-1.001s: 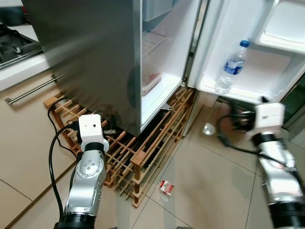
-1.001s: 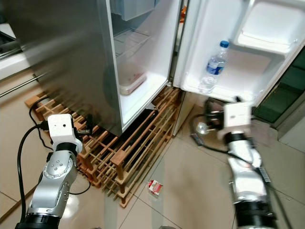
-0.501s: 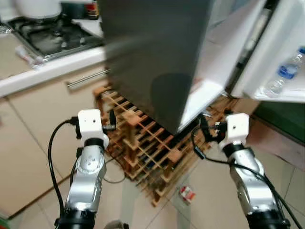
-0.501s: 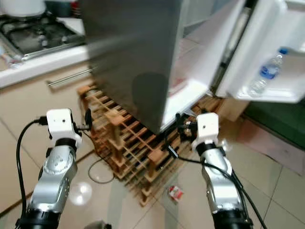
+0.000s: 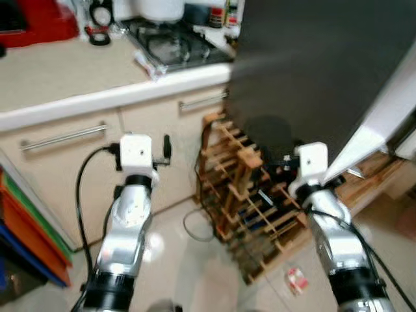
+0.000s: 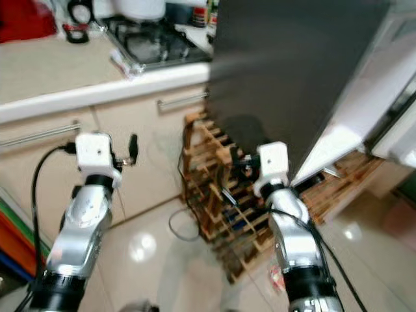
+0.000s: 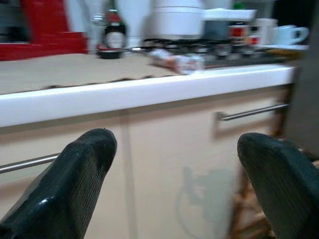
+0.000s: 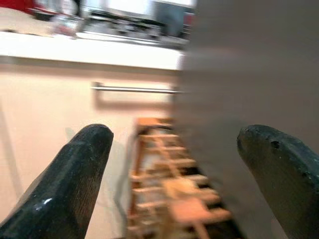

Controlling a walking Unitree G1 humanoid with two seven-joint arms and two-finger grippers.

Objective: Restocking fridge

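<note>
The fridge [image 5: 312,71] shows its dark grey side at the upper right, with the white edge of its open compartment [image 5: 383,123] beside it. My left gripper [image 7: 174,144] is held out at waist height in front of the beige counter cabinets, open and empty. Over at the wooden rack under the fridge, my right gripper [image 8: 174,144] is held out open, with nothing between its fingers. In the left eye view the left gripper [image 5: 162,151] and the right gripper [image 5: 283,166] are level with each other.
A wooden lattice rack [image 5: 260,208] lies on the floor under the fridge. The counter [image 5: 78,71] carries a gas hob [image 5: 175,45], a wrapped packet [image 5: 151,64] and a red box [image 5: 39,19]. A small red-white carton [image 5: 298,279] lies on the tiles. Coloured panels [image 5: 26,240] stand at far left.
The camera has swung left: the fridge's open inside and the water bottle in the door have left view, and the counter and hob have come in. Both grippers stay open.
</note>
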